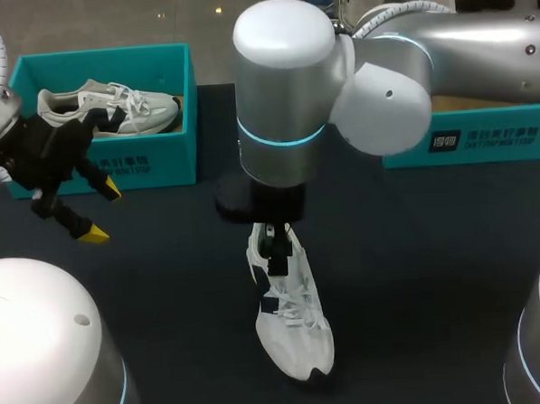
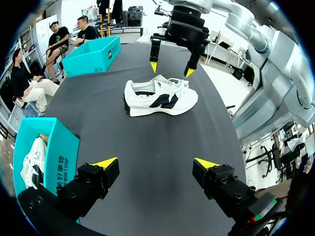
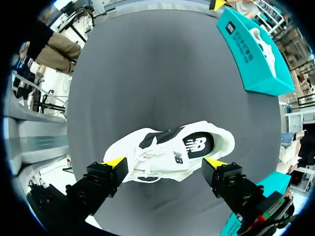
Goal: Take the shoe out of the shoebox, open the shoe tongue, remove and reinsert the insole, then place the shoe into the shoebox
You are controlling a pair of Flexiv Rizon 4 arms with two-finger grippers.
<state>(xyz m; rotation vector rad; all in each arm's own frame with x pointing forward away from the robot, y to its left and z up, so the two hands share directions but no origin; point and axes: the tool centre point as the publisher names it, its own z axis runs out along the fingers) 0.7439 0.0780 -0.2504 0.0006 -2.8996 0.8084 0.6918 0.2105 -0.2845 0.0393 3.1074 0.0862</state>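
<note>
Shoe [image 1: 294, 318] standing on its sole mid-table, outside the shoebox [image 1: 150, 158] at the far left corner, so removal appears done. Right gripper [image 3: 166, 162] poised over the laces, jaws apart; left gripper [image 1: 101, 211] near the shoebox, jaws apart. Tongue, insole and return seemingly remain.

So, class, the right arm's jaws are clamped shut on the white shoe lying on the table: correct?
No. The right arm's jaws stand wide open over the white shoe lying on the table, as the right wrist view shows.
</note>
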